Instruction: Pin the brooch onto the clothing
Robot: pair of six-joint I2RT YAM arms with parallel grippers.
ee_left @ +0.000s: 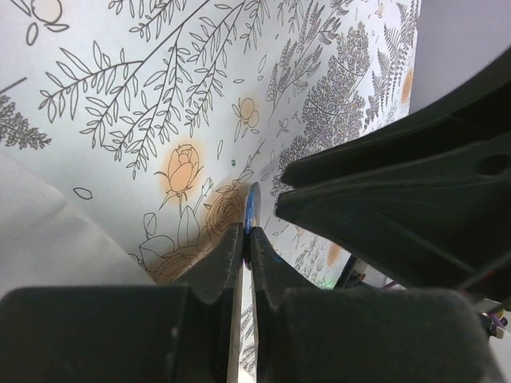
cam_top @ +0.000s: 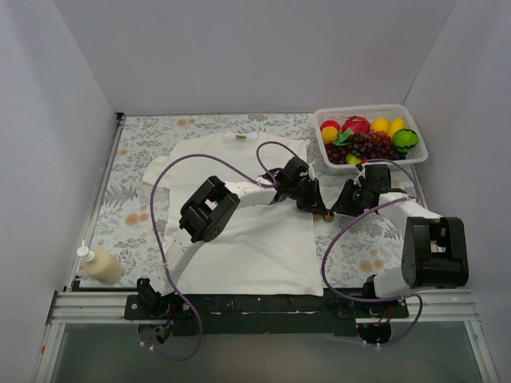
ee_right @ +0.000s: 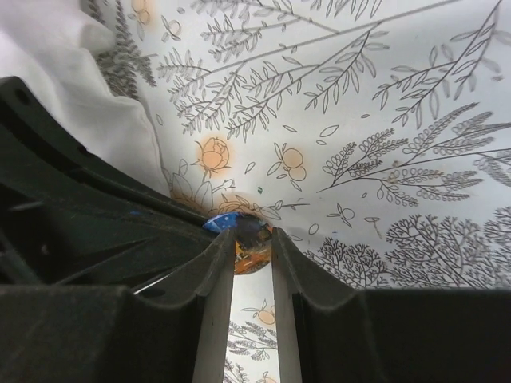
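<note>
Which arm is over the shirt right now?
The left arm: it stretches across the shirt, while the right arm is over the flowered mat beside it.

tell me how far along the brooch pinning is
Done: the brooch is gripped, pinched edge-on by the left gripper, and the right gripper is opening beside it. In hand: both meet over the floral tablecloth, just right of the white T-shirt. Left: move it onto the T-shirt and pin it; nothing is pinned yet.
</note>
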